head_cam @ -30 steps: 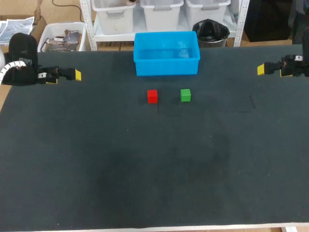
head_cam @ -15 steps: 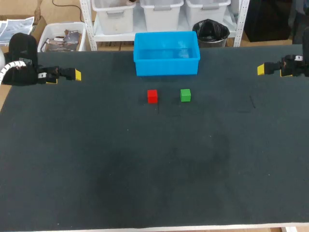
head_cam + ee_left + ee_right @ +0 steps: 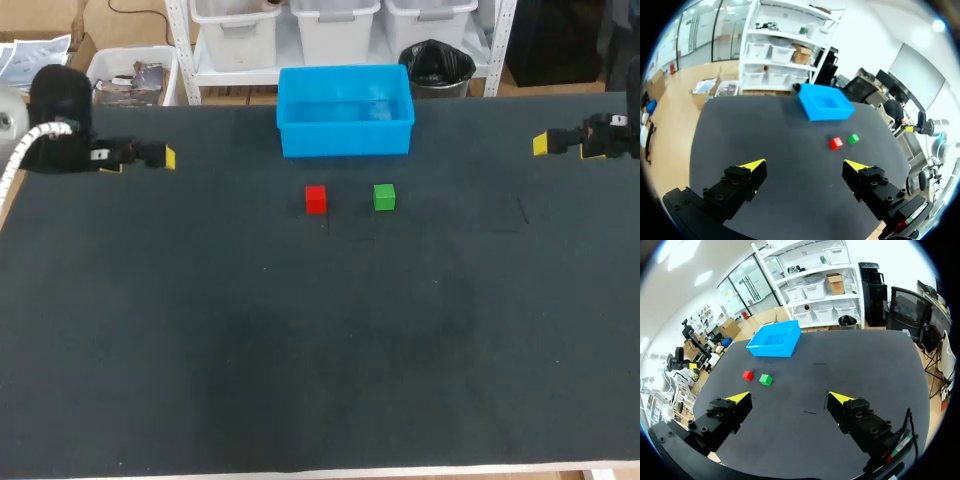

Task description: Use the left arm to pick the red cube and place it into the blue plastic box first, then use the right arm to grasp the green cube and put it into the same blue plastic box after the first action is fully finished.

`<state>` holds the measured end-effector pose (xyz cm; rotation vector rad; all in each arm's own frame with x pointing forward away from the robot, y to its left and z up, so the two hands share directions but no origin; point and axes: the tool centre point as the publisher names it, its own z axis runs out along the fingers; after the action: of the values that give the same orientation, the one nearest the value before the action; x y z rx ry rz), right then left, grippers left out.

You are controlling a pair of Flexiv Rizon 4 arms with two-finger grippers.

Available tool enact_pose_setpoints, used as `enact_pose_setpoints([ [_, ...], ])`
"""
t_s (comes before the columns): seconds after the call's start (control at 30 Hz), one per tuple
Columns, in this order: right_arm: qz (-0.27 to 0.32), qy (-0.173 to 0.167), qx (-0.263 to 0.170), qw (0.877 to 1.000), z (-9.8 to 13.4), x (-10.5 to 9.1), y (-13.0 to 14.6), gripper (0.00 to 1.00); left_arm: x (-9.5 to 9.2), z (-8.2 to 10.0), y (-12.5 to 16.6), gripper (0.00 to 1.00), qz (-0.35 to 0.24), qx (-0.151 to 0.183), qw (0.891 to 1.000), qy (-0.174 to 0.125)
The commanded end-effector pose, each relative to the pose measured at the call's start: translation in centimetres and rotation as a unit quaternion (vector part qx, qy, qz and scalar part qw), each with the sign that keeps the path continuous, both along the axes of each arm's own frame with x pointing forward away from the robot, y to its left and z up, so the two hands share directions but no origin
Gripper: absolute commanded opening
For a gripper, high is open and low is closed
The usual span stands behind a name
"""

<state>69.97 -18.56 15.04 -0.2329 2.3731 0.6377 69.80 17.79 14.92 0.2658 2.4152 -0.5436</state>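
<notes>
A red cube [image 3: 316, 198] and a green cube [image 3: 384, 196] sit side by side on the dark table, just in front of the blue plastic box [image 3: 345, 110], which looks empty. My left gripper [image 3: 150, 157] hovers open at the far left, well away from the cubes. My right gripper [image 3: 548, 144] stays open at the far right. From the left wrist, the red cube [image 3: 835, 143], green cube [image 3: 854, 138] and box [image 3: 825, 102] lie far ahead of the open left gripper [image 3: 807, 167]. The right wrist view shows the red cube [image 3: 747, 375], green cube [image 3: 765, 379] and box [image 3: 775, 339] ahead of the open right gripper [image 3: 790, 397].
The dark table top [image 3: 320, 350] stretches wide between both arms and toward the front edge. The box stands near the table's back edge.
My left arm has shifted slightly to the right and back; its gripper tip sits a little nearer the middle. The cubes, the box and the right arm have not moved.
</notes>
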Motion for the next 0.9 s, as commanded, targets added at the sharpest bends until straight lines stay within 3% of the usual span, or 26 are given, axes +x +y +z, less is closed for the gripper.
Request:
enact_pose_setpoints([
  [0.03,0.000,0.000,0.000,1.000,0.0,0.0,0.0,1.00,1.1,0.2,-1.0,1.00,0.071,0.134,0.987,0.052],
  [0.07,0.000,0.000,0.000,1.000,0.0,0.0,0.0,1.00,1.1,0.3,-1.2,1.00,0.070,0.125,0.988,0.058],
  [0.1,0.000,0.000,0.000,1.000,0.0,0.0,0.0,1.00,1.1,0.4,-1.6,1.00,0.071,0.161,0.983,0.060],
  [0.17,0.000,0.000,0.000,1.000,0.0,0.0,0.0,1.00,1.2,0.7,-2.2,1.00,0.075,0.149,0.984,0.067],
  [0.23,0.000,0.000,0.000,1.000,0.0,0.0,0.0,1.00,1.2,0.8,-2.9,1.00,0.080,0.166,0.980,0.069],
  [0.4,0.000,0.000,0.000,1.000,0.0,0.0,0.0,1.00,1.5,1.2,-4.5,1.00,0.088,0.167,0.978,0.086],
  [0.57,0.000,0.000,0.000,1.000,0.0,0.0,0.0,1.00,2.0,0.8,-5.2,1.00,0.128,0.210,0.959,0.140],
  [0.73,0.000,0.000,0.000,1.000,0.0,0.0,0.0,1.00,2.5,0.5,-6.5,1.00,0.145,0.251,0.943,0.161],
  [0.9,0.000,0.000,0.000,1.000,0.0,0.0,0.0,1.00,2.8,0.2,-8.1,1.00,0.146,0.261,0.939,0.171],
])
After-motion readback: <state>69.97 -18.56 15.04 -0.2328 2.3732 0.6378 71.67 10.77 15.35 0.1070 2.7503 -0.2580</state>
